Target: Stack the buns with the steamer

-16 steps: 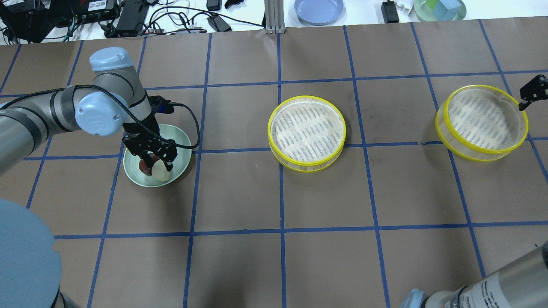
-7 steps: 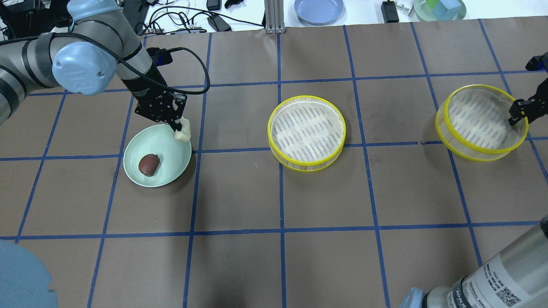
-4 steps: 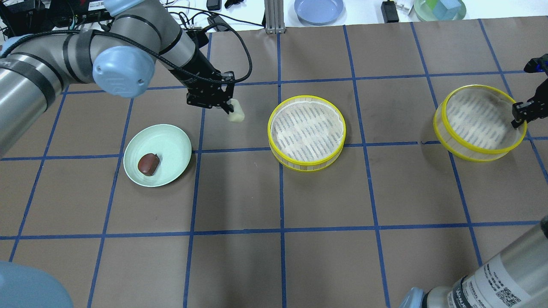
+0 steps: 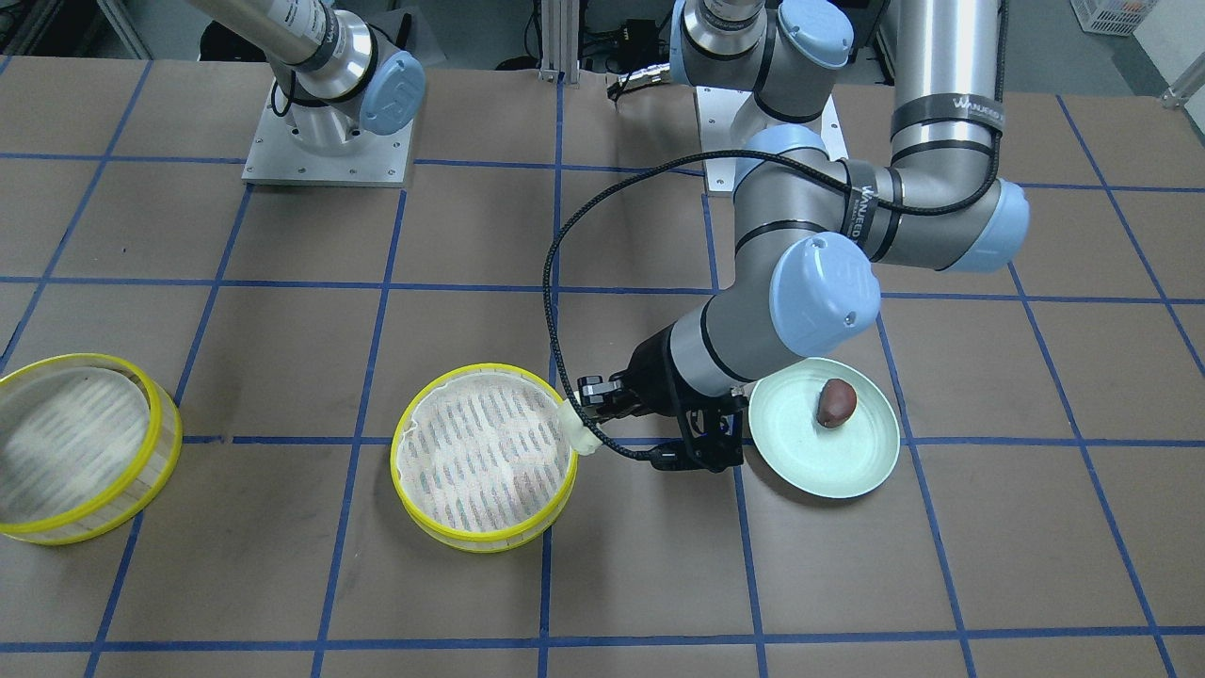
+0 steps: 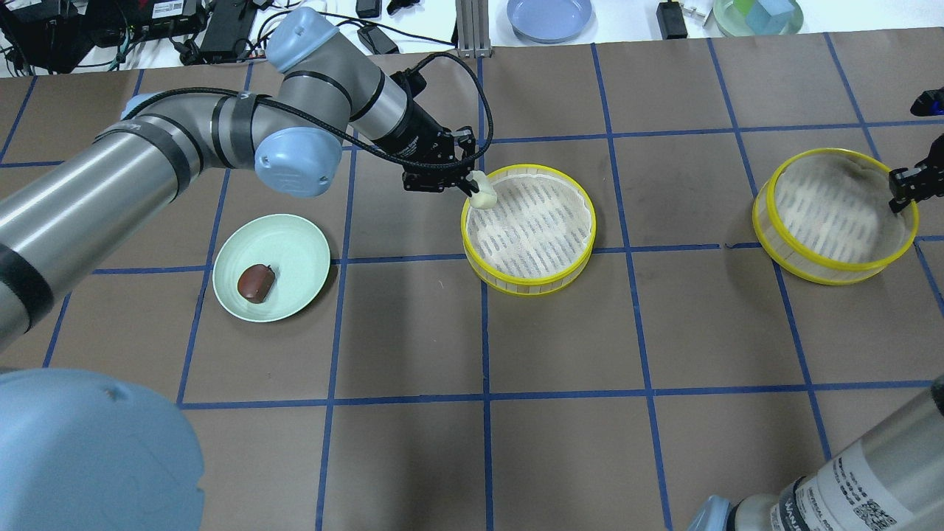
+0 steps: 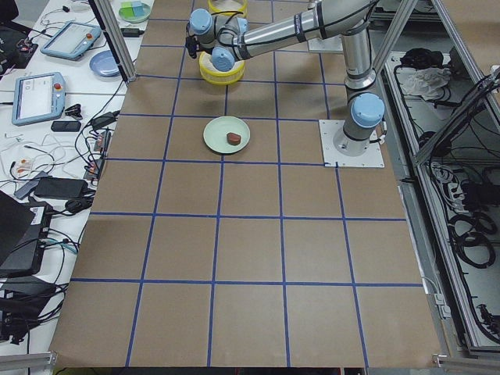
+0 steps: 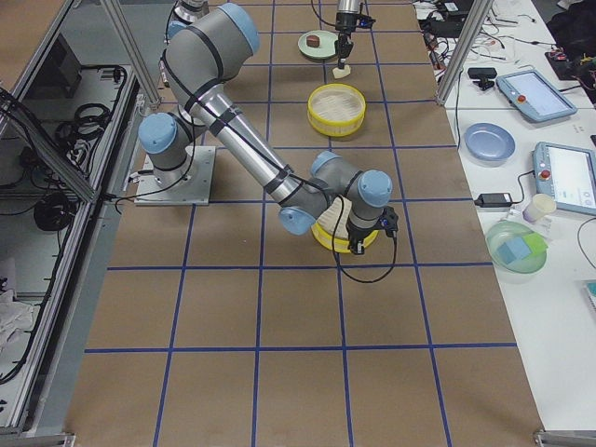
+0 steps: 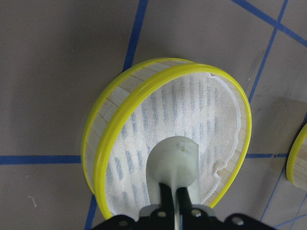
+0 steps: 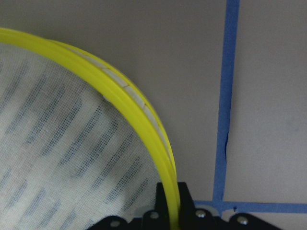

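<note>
Counter (image 5: 413, 457): brown paper with a blue tape grid.

Left arm (image 5: 147, 162) reaches across from the plate side to the centre tray. The right arm (image 7: 233, 130) is bent down over the far tray.

Steamer is two separate trays, well apart and not stacked:
- Centre tray (image 5: 538, 228) sits flat on the counter, floor bare.
- Right tray (image 5: 830, 214) is tilted, floor blurred. Can't tell whether it's clear of the counter.

Pale-green plate (image 5: 295, 243) is on the counter on the left-arm side of the centre tray, apart from it.

Left tool (image 5: 466, 186) is clamped on the cream-white bun (image 5: 483, 196). Wrist cam shows both fingers pinching its near end.

Right tool (image 5: 900, 193) is clamped on the right tray's yellow rim, one finger inside the wall and one outside, on the side away from the centre tray.

Cream-white bun is held in the air over the centre tray's rim on the plate side, just inside the edge and not down on the cloth.

Dark reddish-brown bun (image 5: 256, 283) lies alone on the plate, off-centre.
</note>
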Robot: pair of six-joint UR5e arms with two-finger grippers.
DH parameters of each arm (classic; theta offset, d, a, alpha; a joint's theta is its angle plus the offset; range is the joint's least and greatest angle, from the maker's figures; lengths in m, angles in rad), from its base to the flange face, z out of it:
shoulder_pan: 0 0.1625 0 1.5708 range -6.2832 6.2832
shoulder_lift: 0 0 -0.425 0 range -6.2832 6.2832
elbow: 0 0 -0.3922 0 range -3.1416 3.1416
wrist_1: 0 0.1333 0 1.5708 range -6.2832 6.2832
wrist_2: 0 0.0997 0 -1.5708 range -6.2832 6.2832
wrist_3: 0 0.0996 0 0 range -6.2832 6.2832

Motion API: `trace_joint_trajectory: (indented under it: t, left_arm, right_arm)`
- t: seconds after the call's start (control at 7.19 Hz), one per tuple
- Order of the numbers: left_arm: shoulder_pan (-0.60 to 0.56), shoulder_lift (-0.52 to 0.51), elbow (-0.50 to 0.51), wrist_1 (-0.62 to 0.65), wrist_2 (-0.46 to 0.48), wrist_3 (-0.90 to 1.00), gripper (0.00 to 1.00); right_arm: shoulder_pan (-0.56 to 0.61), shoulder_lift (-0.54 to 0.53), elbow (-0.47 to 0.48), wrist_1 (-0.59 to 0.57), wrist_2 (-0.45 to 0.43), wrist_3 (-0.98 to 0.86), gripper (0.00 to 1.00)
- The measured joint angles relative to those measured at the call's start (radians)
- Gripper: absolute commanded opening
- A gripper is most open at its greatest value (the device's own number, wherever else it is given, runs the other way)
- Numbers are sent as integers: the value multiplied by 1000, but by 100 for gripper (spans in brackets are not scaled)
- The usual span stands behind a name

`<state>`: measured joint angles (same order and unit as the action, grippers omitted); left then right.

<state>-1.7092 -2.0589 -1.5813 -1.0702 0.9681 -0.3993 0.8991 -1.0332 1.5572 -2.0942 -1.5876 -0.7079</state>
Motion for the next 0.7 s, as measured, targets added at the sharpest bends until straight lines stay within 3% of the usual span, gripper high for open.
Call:
trace_joint_trajectory:
  t: [0.14, 0.28, 0.42, 0.7]
  left_arm:
    - [-6, -33, 0, 22, -16, -17, 27]
    - [-9, -57, -1, 32, -18, -23, 85]
    - [-10, -72, -2, 34, -15, -26, 100]
    - [-10, -72, -3, 32, 18, -56, 100]
  right_arm:
    - [5, -15, -1, 3, -3, 16, 0]
    - [11, -30, -1, 8, -7, 29, 0]
    - [17, -41, -2, 10, -10, 40, 0]
    - [25, -59, -1, 13, -15, 55, 0]
